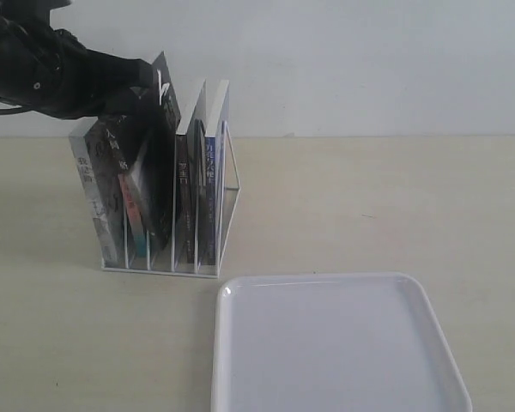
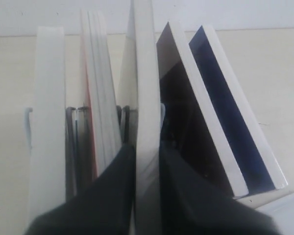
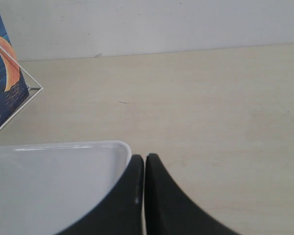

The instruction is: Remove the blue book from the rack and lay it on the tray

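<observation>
The white wire rack [image 1: 229, 190] stands at the left with several books upright in it. The blue book [image 1: 210, 172] fills its rightmost slot; its deep blue cover [image 2: 225, 107] and orange crescent [image 3: 7, 68] show in the wrist views. My left gripper [image 1: 150, 86] is above the rack, shut on the white page edge of a different, dark-covered book [image 2: 147, 98], two books over from the blue one. That book sticks up tilted above the others. The white tray [image 1: 339, 343] lies in front of the rack, to the right. My right gripper [image 3: 145, 157] is shut on nothing, by the tray's corner [image 3: 115, 147].
A black-covered book [image 2: 186, 112] stands between the gripped book and the blue one. More books [image 1: 99, 184] fill the left slots. A pale wall runs behind the beige table [image 1: 395, 197].
</observation>
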